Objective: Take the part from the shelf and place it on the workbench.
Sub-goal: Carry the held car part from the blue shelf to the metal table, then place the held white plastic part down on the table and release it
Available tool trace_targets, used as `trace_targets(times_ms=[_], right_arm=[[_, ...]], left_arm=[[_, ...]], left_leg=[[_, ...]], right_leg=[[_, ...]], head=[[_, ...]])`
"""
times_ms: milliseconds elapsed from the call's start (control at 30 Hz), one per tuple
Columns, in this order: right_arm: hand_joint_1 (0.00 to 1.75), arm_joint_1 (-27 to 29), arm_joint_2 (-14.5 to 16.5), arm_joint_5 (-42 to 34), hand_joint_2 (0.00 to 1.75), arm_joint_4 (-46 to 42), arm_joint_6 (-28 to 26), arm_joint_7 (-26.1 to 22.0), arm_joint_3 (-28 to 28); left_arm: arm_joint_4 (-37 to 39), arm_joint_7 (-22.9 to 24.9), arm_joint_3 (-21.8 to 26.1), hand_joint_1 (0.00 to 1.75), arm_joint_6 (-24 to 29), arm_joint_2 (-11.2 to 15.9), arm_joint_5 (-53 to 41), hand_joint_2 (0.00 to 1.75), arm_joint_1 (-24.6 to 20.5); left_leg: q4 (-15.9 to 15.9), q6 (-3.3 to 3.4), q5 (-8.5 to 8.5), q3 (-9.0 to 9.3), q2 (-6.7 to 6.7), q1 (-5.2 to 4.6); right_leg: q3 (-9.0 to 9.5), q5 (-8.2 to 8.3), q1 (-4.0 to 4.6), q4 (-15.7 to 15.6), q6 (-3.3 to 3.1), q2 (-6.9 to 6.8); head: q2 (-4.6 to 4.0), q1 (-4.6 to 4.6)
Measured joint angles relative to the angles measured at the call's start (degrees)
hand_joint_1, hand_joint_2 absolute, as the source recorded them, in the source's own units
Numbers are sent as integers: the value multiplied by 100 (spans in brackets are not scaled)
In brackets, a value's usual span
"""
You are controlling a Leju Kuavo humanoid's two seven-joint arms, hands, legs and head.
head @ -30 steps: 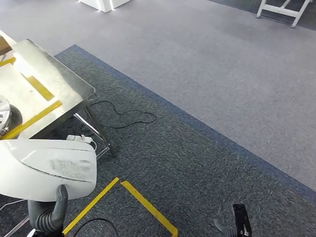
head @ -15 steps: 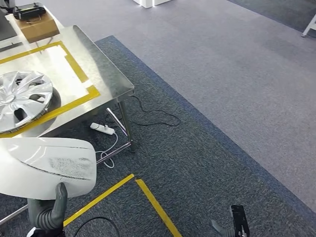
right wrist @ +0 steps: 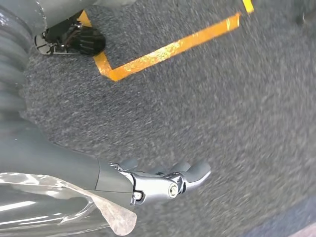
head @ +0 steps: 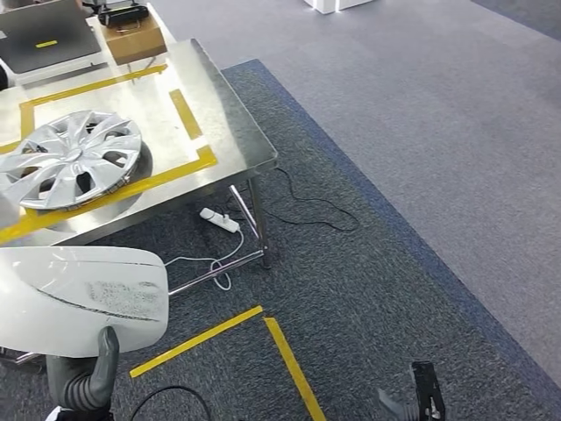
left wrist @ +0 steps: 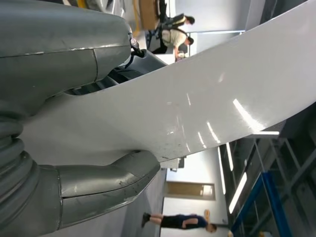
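Note:
A large white curved part (head: 79,298) with a scuffed grey patch is held low at the left of the head view. My left hand (head: 86,379) grips it from beneath. In the left wrist view the part (left wrist: 209,98) lies between the thumb (left wrist: 108,182) and the upper fingers. The steel workbench (head: 228,132), marked with yellow tape, stands ahead to the left, beyond the part. My right hand (head: 420,399) hangs low at the right over the carpet. Its fingers (right wrist: 186,175) are stretched out and hold nothing.
A silver wheel cover (head: 69,158) lies on the workbench inside the tape frame. A brown box (head: 136,39) and a dark flat tray (head: 43,39) sit at the far end. A power strip (head: 219,219) and cables lie under the bench. Yellow tape (head: 287,364) marks the carpet.
The camera has turned: the workbench and wheel cover have come further into the picture from the left. The white part stays in my left hand; my right hand still hangs low.

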Motion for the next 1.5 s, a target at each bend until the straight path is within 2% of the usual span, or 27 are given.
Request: trace_targets(times_ms=[67, 133, 200, 233, 300, 367, 433, 467, 500, 567, 600, 667, 733, 800, 867, 933, 967, 1033, 1100, 1167, 1200, 1233, 1300, 1367, 1433, 1467, 1500], right_arm=[[0, -12, 0, -10, 175, 0, 0, -1, 11], [0, -20, 0, -19, 175, 0, 0, -1, 14], [0, -31, 0, -24, 175, 0, 0, 0, 19], [0, -40, -1, -25, 175, 0, 0, -1, 26], [0, -57, -2, -26, 175, 1, 1, -2, 38], [0, -43, -2, -27, 175, 2, 1, -1, 42], [0, -13, -2, -28, 175, 4, 1, 3, 41], [0, -5, -2, -28, 175, 4, 0, 4, 40], [0, -5, -2, -28, 175, 4, 0, 4, 40], [0, -12, -3, -29, 175, 5, -1, 4, 40], [0, -14, -3, -31, 175, 5, -3, 3, 41], [0, -8, -4, -33, 175, 8, -9, 3, 43], [0, -10, -2, -36, 175, 10, -15, 5, 48], [0, -23, -2, -39, 175, 12, -19, 2, 55], [0, -11, -4, -42, 175, 13, -22, 1, 53], [0, 6, -4, -44, 175, 14, -26, 3, 50], [0, 6, -4, -45, 175, 14, -27, 4, 50], [0, -4, -4, -47, 175, 15, -28, 4, 54], [0, -15, -4, -55, 175, 15, -30, 3, 56], [0, -23, -4, -65, 175, 15, -28, 2, 56], [0, -28, -4, -69, 175, 15, -22, 1, 57], [0, -33, -3, -70, 175, 15, -15, 1, 60], [0, -44, -3, -75, 175, 14, 1, -1, 66], [0, -34, -5, -82, 175, 15, 7, -1, 69], [0, -5, -8, -95, 175, 16, 8, 1, 69], [0, 7, -10, -105, 175, 16, 8, 2, 69], [0, 12, -11, -116, 175, 17, 8, 2, 68]], left_arm=[[-1, 0, -1, 175, 21, 3, -9, 175, -4], [-6, 0, -8, 175, 49, 6, -22, 175, -8], [-13, 0, -15, 175, 70, 13, -29, 175, 3], [-17, 0, -16, 175, 77, 16, -30, 175, 12], [-28, 0, -31, 175, 81, 21, -30, 175, 3], [-32, 0, -67, 175, 98, 25, -41, 175, -12], [-32, 0, -93, 175, 117, 34, -55, 175, -7], [-32, 0, -96, 175, 122, 40, -60, 175, -5], [-32, 0, -97, 175, 125, 46, -66, 175, -4], [-32, 0, -103, 175, 151, 51, -81, 175, -6], [-32, 0, -107, 175, 171, 54, -90, 175, -10], [-32, 0, -115, 175, 206, 59, -101, 175, -14], [-32, 0, -122, 175, 232, 68, -110, 175, -7], [-32, 0, -126, 175, 274, 78, -115, 175, -16], [-32, 0, -134, 175, 319, 84, -121, 175, -34], [-32, 0, -141, 175, 363, 92, -131, 175, -33], [-32, 0, -142, 175, 384, 95, -137, 175, -28], [-32, 0, -142, 175, 425, 99, -145, 175, -22], [-32, 0, -144, 175, 449, 100, -150, 175, -25], [-33, 0, -152, 175, 481, 102, -155, 175, -26], [-33, 0, -156, 175, 505, 104, -157, 175, -21], [-34, 0, -160, 175, 525, 107, -158, 175, -14], [-37, 0, -173, 175, 554, 113, -166, 175, -13], [-38, 0, -200, 175, 566, 117, -179, 175, -27], [-37, 0, -224, 175, 580, 123, -185, 175, -28], [-37, 0, -230, 175, 589, 130, -185, 175, -24], [-37, 0, -233, 175, 599, 136, -185, 175, -21]], left_leg=[[-804, 55, 372, 385, 223, -39], [-1220, 122, 452, 574, 412, -97], [-1271, 180, 424, 579, 339, -117], [-1303, 210, 433, 599, 271, -107], [-1367, 275, 454, 654, 144, -69], [-1381, 319, 448, 673, 15, -54], [-1377, 339, 434, 682, -144, -62], [-1374, 339, 426, 693, -226, -66], [-1370, 332, 414, 712, -306, -66], [-1348, 296, 377, 741, -447, -66], [-1327, 270, 359, 733, -514, -65], [-1307, 204, 353, 690, -640, -45], [-1307, 137, 359, 663, -716, -22], [-1095, 64, 227, 572, -478, -34], [-462, -2, -86, 267, -148, -26], [187, -40, -309, -76, -57, 4], [275, -45, -277, -133, -46, 12], [-213, -15, 83, 98, 15, 7], [-973, 70, 384, 484, 250, -46], [-1287, 147, 416, 633, 390, -105], [-1306, 176, 405, 630, 355, -119], [-1336, 205, 414, 642, 301, -108], [-1411, 266, 435, 693, 215, -71], [-1445, 313, 430, 729, 141, -48], [-1443, 338, 395, 746, 59, -55], [-1442, 341, 370, 769, 22, -59], [-1440, 334, 340, 805, -13, -61]], right_leg=[[62, -56, 13, -2, 41, -125], [100, -104, 40, -13, 108, -234], [161, -132, 52, -51, 175, -357], [185, -158, 47, -52, 206, -336], [81, -320, 31, 199, 251, -73], [-324, -626, 23, 928, 262, 228], [-747, -753, 33, 1554, 259, 296], [-831, -648, 38, 1581, 252, 306], [-796, -433, 42, 1371, 239, 328], [-522, 30, 28, 612, 208, 551], [-384, 152, 14, 293, 191, 697], [-259, 159, 9, 59, 157, 864], [-217, 161, 17, 17, 99, 742], [-152, 157, 2, -30, 25, 589], [-93, 125, 10, -52, -31, 413], [-58, 84, 26, -51, -49, 231], [-38, 63, 30, -50, -45, 146], [24, 18, 38, -51, -30, -3], [70, -36, 57, -52, 7, -124], [106, -79, 76, -63, 67, -223], [127, -91, 83, -80, 103, -272], [161, -103, 77, -98, 137, -289], [109, -213, 61, 43, 194, -93], [-210, -492, 44, 654, 226, 203], [-674, -697, 45, 1396, 247, 294], [-822, -649, 47, 1550, 252, 302], [-853, -475, 47, 1462, 253, 304]], head=[[0, -1], [0, 3], [0, 8], [0, 16], [0, 42], [0, 72], [0, 80], [0, 80], [0, 80], [0, 80], [0, 77], [0, 73], [0, 74], [0, 43], [0, 8], [0, 4], [0, 4], [0, 3], [0, 5], [0, 10], [0, 9], [0, 11], [0, 27], [0, 56], [0, 72], [0, 73], [0, 75]])
